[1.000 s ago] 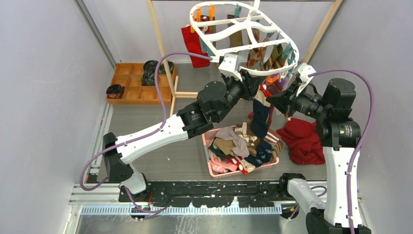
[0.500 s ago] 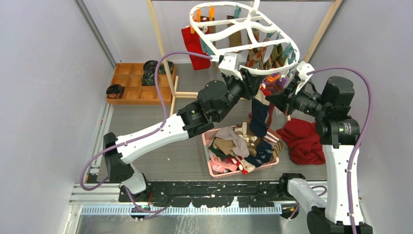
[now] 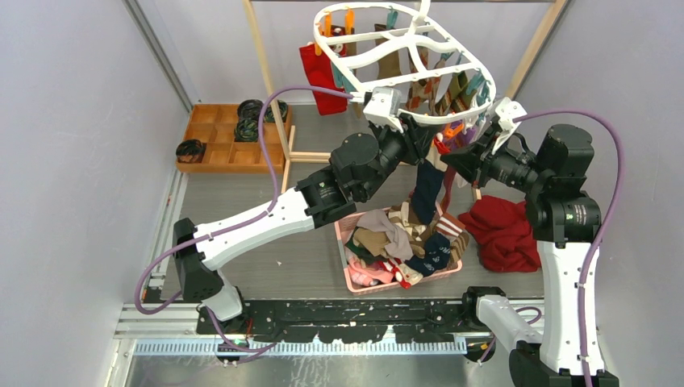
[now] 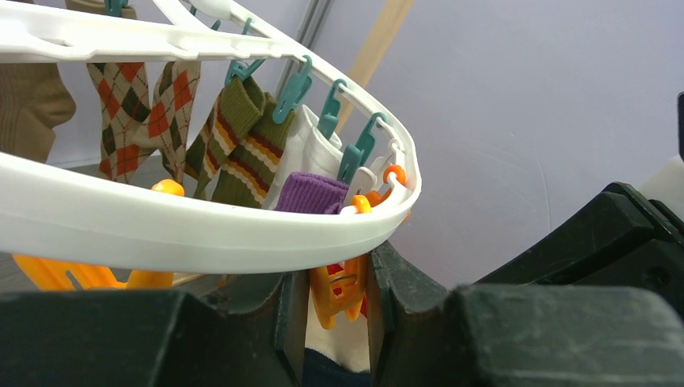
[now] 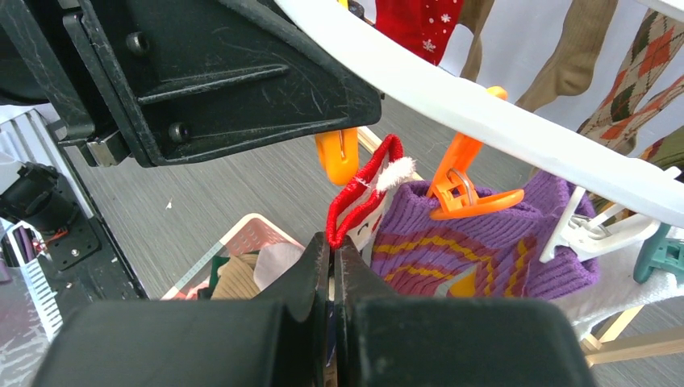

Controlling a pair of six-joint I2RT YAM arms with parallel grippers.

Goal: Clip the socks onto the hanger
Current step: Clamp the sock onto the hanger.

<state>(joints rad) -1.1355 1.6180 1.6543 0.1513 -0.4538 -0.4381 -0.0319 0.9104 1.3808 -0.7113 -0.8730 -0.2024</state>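
One sock (image 5: 355, 201), red-cuffed with white trim and a navy leg, is the piece in hand. Its cuff is clamped between the closed fingers of the right gripper (image 5: 332, 250). It is held just under the hanger (image 4: 202, 230) rim, at about 5 o'clock on the ring in the top view. The leg dangles toward the pink basket (image 3: 343, 242) at 6 o'clock below.

The fabric looks light, limp and stretchy, so it should fold and sag freely. The doubled cuff edge is the sensible place to hold, and the part to feed into a peg.

At 12 o'clock from the cuff, in the right wrist view, hangs an orange peg (image 5: 339, 157). The left gripper (image 4: 339, 278) has its fingers pressed on either side of it, seemingly squeezing it.

A purple striped sock (image 5: 484, 242) is already clipped at 3 o'clock of the cuff. More socks (image 3: 399, 238) fill the basket, and a red cloth (image 3: 504, 230) lies at its 3 o'clock. No brand, label or lettering can be read anywhere.
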